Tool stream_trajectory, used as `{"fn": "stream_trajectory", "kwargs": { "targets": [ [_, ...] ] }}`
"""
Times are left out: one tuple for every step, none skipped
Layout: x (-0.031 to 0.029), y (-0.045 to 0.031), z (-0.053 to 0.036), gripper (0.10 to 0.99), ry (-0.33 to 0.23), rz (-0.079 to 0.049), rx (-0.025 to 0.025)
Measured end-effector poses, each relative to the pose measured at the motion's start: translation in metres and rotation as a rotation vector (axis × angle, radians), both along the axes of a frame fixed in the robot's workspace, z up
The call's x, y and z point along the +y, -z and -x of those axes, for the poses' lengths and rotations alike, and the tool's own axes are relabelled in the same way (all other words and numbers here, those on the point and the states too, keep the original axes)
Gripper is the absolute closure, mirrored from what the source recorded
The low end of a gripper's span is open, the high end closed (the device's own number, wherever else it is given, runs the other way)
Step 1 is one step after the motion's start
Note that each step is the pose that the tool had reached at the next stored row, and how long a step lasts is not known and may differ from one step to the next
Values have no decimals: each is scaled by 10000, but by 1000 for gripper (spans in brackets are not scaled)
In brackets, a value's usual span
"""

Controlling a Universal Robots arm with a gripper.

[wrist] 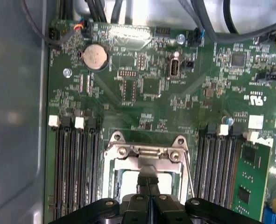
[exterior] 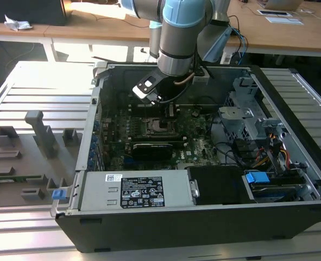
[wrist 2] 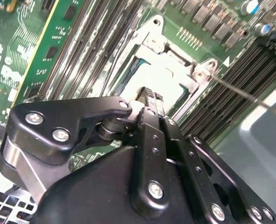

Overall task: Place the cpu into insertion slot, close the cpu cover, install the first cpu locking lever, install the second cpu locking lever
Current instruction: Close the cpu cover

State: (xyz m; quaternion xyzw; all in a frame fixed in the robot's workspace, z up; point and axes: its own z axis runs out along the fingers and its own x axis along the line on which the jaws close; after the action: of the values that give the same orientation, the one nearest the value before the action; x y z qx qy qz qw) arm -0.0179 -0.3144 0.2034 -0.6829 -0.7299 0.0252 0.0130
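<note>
My tool, clenched empty, hangs over the cpu seemingly seated in the insertion slot; placing looks done, and closing over it calls for a level press.

A UL mark is legible on the motherboard.

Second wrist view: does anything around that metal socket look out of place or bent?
Nothing looks damaged. One thin locking lever sticks out sideways from the cpu cover over the memory slots, not tucked down.
</note>
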Motion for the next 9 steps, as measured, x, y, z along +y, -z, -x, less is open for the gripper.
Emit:
{"fn": "stream_trajectory", "kwargs": {
  "targets": [
    [0, 0, -18, 980, 2, 0, 10],
    [0, -1, -25, 980, 3, 1, 16],
    [1, -4, -28, 980, 5, 1, 16],
    [3, -16, -29, 980, 6, -15, 9],
    [1, -50, -28, 980, 6, -5, 15],
    [0, -74, -27, 980, 6, -1, 17],
    [1, -95, -28, 980, 6, -3, 16],
    [0, -133, -27, 980, 6, -1, 17],
    [0, -154, -27, 980, 6, 1, 19]
  ]
}}
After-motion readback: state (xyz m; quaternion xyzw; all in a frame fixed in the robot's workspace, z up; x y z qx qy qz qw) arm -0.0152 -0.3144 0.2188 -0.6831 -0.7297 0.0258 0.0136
